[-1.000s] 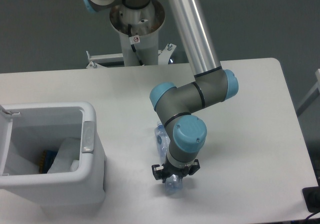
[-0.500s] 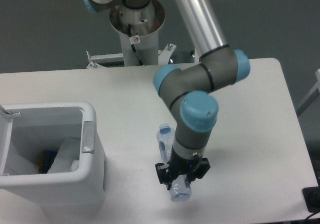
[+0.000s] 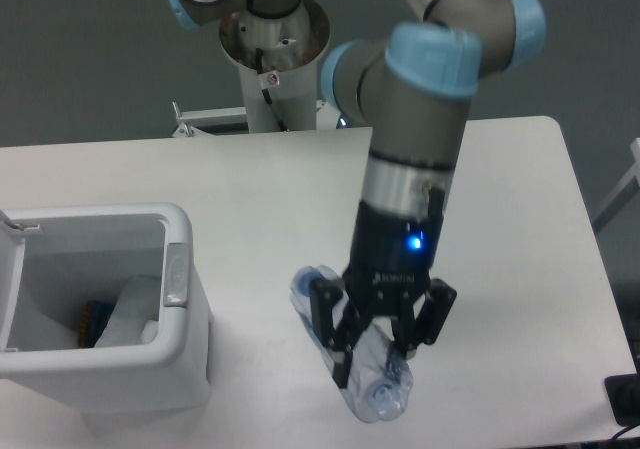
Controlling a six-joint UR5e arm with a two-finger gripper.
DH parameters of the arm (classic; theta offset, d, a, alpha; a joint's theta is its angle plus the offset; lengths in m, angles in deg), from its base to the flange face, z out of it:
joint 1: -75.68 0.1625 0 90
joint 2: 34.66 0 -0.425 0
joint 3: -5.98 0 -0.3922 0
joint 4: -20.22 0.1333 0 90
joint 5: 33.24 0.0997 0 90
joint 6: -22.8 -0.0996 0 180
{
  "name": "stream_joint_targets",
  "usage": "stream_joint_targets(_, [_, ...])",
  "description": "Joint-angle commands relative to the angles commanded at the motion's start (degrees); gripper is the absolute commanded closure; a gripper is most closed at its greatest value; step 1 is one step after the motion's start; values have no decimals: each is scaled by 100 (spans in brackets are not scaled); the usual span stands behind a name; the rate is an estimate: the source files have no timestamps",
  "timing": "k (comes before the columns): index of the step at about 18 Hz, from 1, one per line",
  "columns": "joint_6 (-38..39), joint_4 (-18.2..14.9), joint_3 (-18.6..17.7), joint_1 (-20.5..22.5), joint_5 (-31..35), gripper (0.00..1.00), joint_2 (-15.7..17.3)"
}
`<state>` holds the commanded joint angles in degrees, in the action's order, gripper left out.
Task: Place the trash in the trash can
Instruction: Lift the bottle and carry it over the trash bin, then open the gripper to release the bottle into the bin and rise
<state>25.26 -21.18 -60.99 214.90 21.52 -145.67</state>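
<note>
So the black two-finger gripper (image 3: 372, 357) is pointing down and it's got its fingers (image 3: 343, 354) clamped around the crushed clear plastic bottle with the bluish tint (image 3: 352, 361). The bottle lies at a slant across the grip: one end pokes out toward the upper left near the edge of the gripper body, and the other end, the rounded base, sticks out below the fingertips toward the front of the table. The bottle is lifted well clear of the table.

Right above the fingers there's a small blue light glowing on the dark wrist section, then the grey arm (image 3: 412, 159) with light blue joint caps going up and out of the top of the view.

All of this sits over the white table (image 3: 520, 229), roughly in the middle-front part. Off to the left, well apart from the bottle, is the boxy white plastic trash can (image 3: 190, 354) with rounded corners and a grey latch tab (image 3: 176, 274) on its near wall. Its lid is flipped open on the far left side. Inside it there's a crumpled white wrapper (image 3: 130, 314) and something dark bluish next to that, too small to make out.
</note>
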Motion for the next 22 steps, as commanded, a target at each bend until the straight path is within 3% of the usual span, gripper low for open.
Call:
stream_joint_targets(5, [-166, 36, 9, -535, -45, 47, 264])
stream_joint_targets(13, [-1080, 36, -237, -1494, -36, 47, 80])
stream_joint_targets(15, [-1290, 44, -490, -1678, -27, 46, 71])
stream_joint_targets(16, [-1423, 44, -579, -1697, -27, 42, 62])
stream_joint_targets(18, [-1625, 36, -519, -1697, -18, 0, 62])
stream_joint_targets(20, [-1565, 27, -457, -1636, -1, 0, 158])
stream_joint_targets(22, [-1538, 0, -562, -1312, 113, 0, 404])
